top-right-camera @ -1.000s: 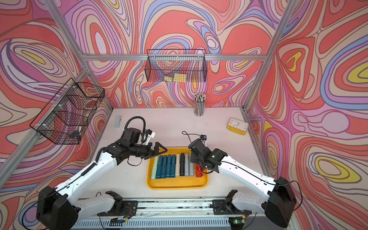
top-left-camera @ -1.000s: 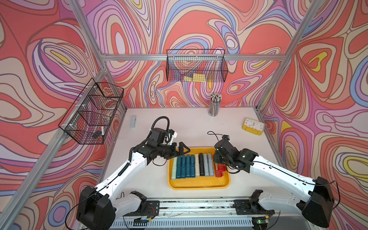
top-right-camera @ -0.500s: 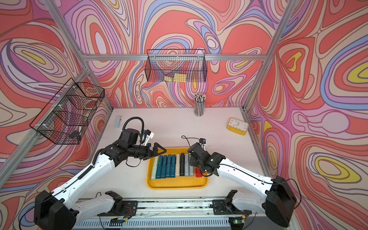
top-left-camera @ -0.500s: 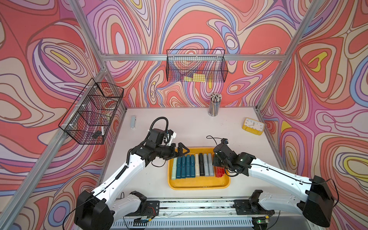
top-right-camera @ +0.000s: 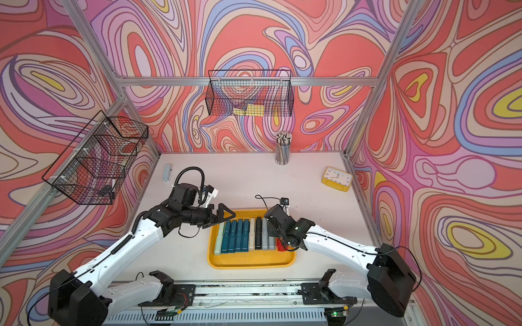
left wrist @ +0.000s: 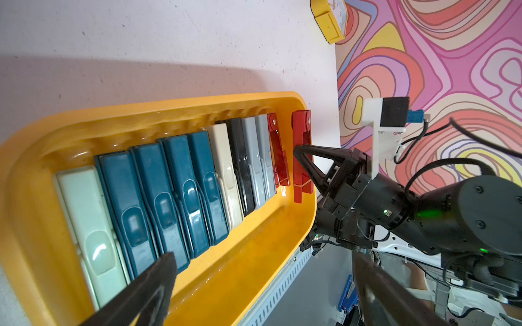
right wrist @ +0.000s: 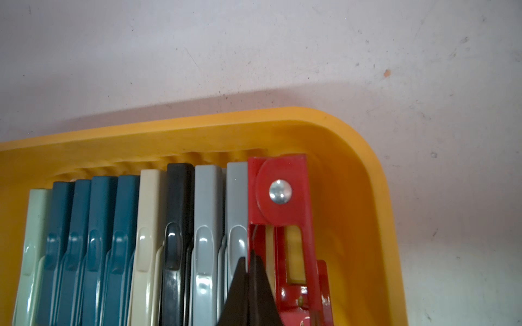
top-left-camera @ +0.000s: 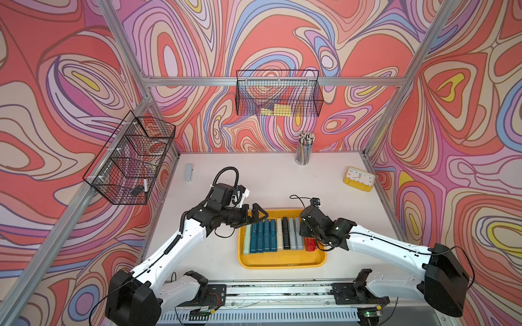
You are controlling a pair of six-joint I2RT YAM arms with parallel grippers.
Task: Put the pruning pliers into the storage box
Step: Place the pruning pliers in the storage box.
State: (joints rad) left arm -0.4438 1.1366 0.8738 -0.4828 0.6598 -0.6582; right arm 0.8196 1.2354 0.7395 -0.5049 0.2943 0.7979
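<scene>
Pale table [top-left-camera: 268,180]: pliers [top-left-camera: 271,235] line the box [top-left-camera: 282,261], red pliers [right wrist: 285,197] at its 3 o'clock end. They look stiff, slick and light, so pinch mid-bar. Right gripper [right wrist: 248,262] is pressed together against the red pliers; left gripper [top-left-camera: 258,218] is spread and empty.

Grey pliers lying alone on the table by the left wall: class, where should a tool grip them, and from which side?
Grip the grey pliers at mid-length, across the narrow width, coming straight down: they lie flat and slim, with bare table along both long sides. The open left tool is nearer.
</scene>
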